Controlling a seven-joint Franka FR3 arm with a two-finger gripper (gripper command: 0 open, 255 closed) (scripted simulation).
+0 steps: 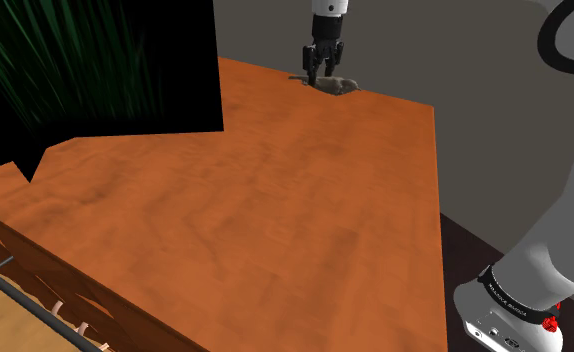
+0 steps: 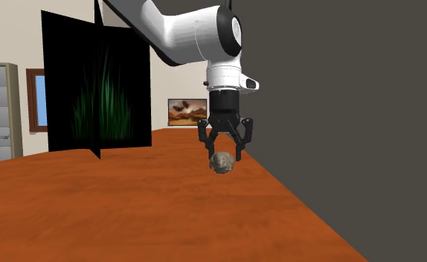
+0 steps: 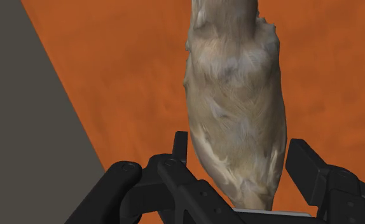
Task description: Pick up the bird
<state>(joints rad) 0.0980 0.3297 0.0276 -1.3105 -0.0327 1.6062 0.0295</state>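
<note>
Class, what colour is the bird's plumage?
The bird is pale grey-brown, streaked; wrist view shows it best.

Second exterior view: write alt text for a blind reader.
An all-black two-finger gripper on a white arm has its fingers on either side of a small mottled grey-brown bird on an orange-brown table, beside a dark grey wall. A black panel with green streaks stands behind.

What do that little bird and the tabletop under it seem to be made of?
The bird looks feathered, matte grey-tan, with fine plumage streaks; real or model is unclear. The tabletop looks like orange-brown wood, lightly glossy, by its grain streaks.
</note>
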